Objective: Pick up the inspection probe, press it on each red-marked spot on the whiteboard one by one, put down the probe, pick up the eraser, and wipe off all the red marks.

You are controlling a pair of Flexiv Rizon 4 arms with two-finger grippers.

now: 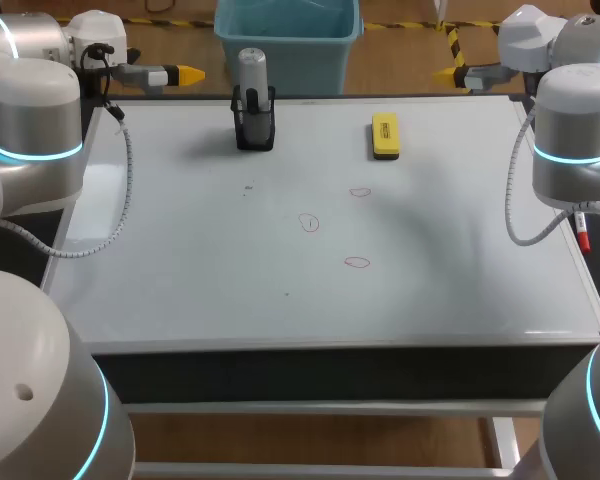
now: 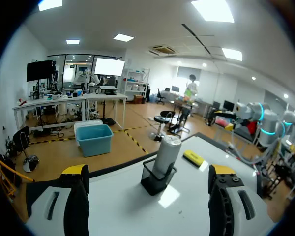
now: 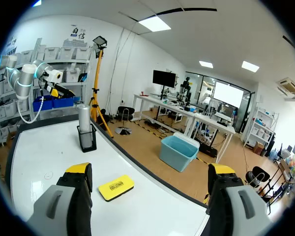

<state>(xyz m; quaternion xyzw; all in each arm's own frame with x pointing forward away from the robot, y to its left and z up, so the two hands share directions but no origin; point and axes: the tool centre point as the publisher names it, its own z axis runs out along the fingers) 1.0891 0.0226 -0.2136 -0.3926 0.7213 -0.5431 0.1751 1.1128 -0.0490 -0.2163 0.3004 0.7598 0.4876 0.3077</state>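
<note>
So the grey cylindrical inspection probe (image 1: 252, 72) stands upright in its black holder (image 1: 255, 132) at the far side of the whiteboard (image 1: 180, 260), left of centre. The left gripper (image 1: 188, 74) sits at the far-left edge, fingers spread wide and empty, with the probe straight ahead to its right, so it's the nearer arm I'd say. The right gripper (image 1: 448, 73), also spread wide, sits beyond the yellow block eraser (image 1: 385, 135).

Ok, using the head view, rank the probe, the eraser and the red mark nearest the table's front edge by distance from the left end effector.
1. Probe, upright in its black holder, closest beside the left end effector.
2. Eraser, farther along the back of the whiteboard.
3. Front red mark, out toward the near edge.
</note>
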